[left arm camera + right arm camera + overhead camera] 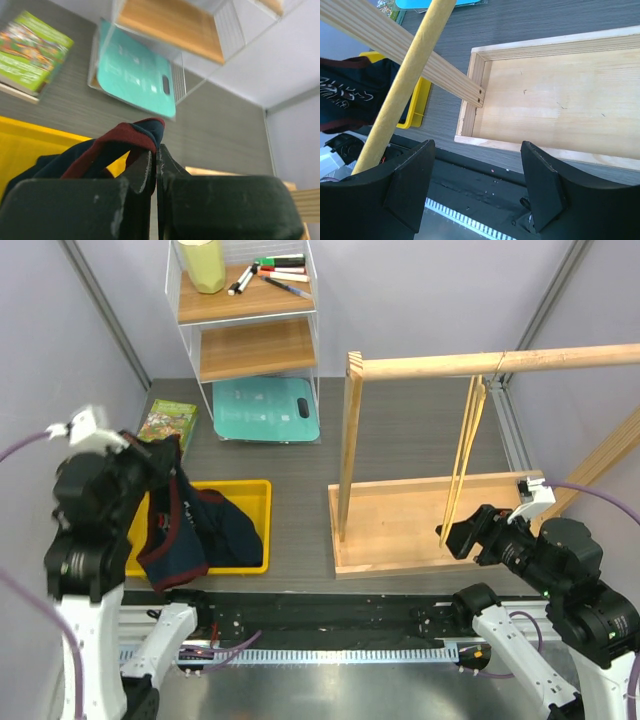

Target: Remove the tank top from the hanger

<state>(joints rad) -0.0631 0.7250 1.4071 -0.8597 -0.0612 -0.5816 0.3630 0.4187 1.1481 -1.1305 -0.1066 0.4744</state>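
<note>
- Tank top (188, 525) hangs from the left tool (156, 167), which is pinched tight on the dark red trim (no gap shows between its two fingers).
- The left arm is lifted high and bent at the left side of the desk (400, 430). Its tool points out over the yellow bin (250, 495).
- The blue cloth drops down from the tool, and its low part lies in the bin.
- The hanger (465, 455) is bare. It hangs from the wooden rail (500, 362), well apart from the tank top.
- The right arm reaches forward, well up over the wooden base (430, 520) of the rack.
- The right tool (476, 145) is wide open and holds nothing. In the right wrist view the yellow hanger bar runs down just beside one of its fingers (410, 185).
</note>
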